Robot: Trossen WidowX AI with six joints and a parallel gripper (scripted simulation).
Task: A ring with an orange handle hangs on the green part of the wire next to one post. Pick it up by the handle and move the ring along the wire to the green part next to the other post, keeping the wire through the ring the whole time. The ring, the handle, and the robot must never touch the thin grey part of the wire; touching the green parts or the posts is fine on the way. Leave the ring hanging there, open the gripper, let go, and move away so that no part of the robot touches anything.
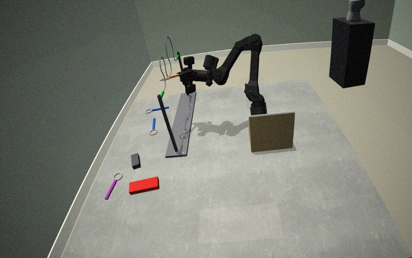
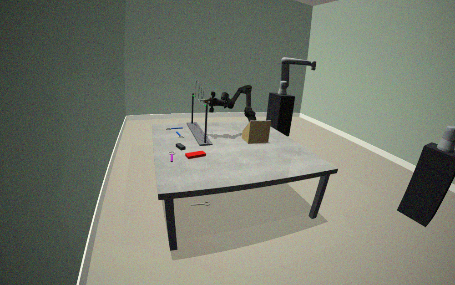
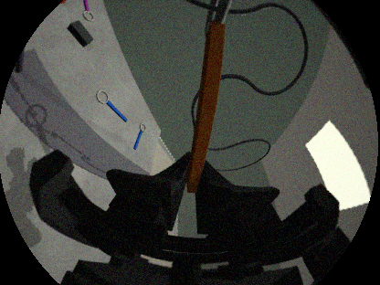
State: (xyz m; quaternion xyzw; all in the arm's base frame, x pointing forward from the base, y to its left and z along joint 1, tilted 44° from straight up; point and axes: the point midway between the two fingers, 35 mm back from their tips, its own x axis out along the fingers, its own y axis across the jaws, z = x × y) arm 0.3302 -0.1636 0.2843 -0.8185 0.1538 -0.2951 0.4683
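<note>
My gripper (image 1: 179,74) (image 3: 193,155) is shut on the orange handle (image 1: 174,76) (image 3: 211,91), holding it nearly level. The ring (image 1: 161,80) lies almost flat at the thin grey wire (image 1: 167,37) (image 3: 307,46), at a low stretch above the near green part (image 1: 162,94) (image 2: 204,105). The wire appears to pass through the ring; I cannot tell whether they touch. The ring is mostly cut off at the top of the wrist view. The far green part (image 1: 177,57) (image 2: 193,95) is by the far post (image 1: 181,62) (image 2: 192,109). The near post (image 1: 167,121) (image 2: 205,124) leans in the top view.
The posts stand on a grey base (image 1: 179,121). Two blue-handled rings (image 1: 154,123) (image 1: 159,108), a dark block (image 1: 135,161), a red block (image 1: 143,185) and a purple-handled ring (image 1: 111,189) lie on the table. A tan wedge (image 1: 272,133) stands near the arm's base.
</note>
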